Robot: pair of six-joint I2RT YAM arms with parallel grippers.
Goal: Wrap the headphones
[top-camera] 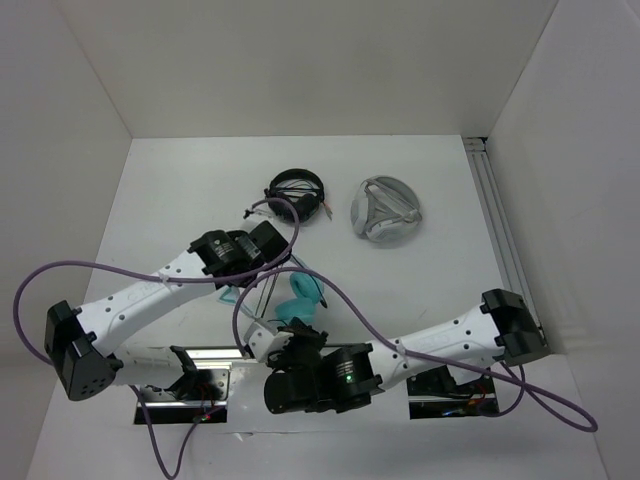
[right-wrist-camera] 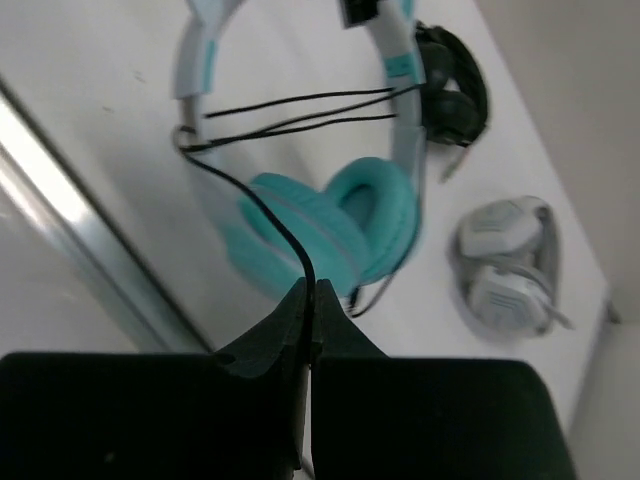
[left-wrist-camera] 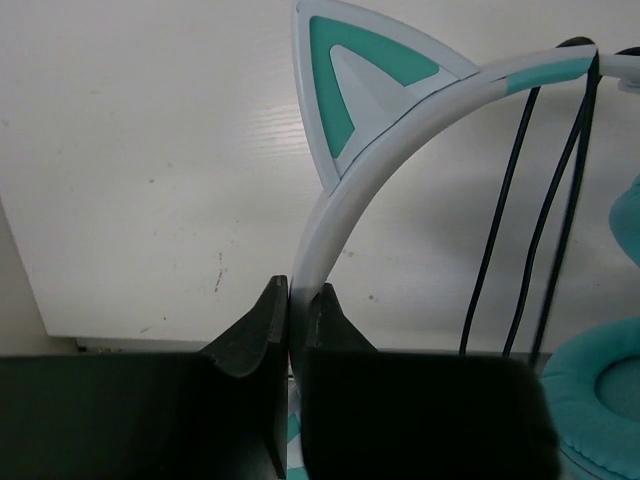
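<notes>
Pinching the teal over-ear headphones' (right-wrist-camera: 345,215) pale cat-eared headband (left-wrist-camera: 340,200), the left tool (left-wrist-camera: 290,300) sits at eleven o'clock; the right tool (right-wrist-camera: 310,290), at six, nips their thin dark cable (right-wrist-camera: 262,210).

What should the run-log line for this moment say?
left gripper: shut on headband | right gripper: shut on cable | wrap: cable strands span headband, partly done

White tabletop (top-camera: 180,200) boxed by plain white walls (top-camera: 300,60); metal rail (top-camera: 495,215) along right edge.
</notes>
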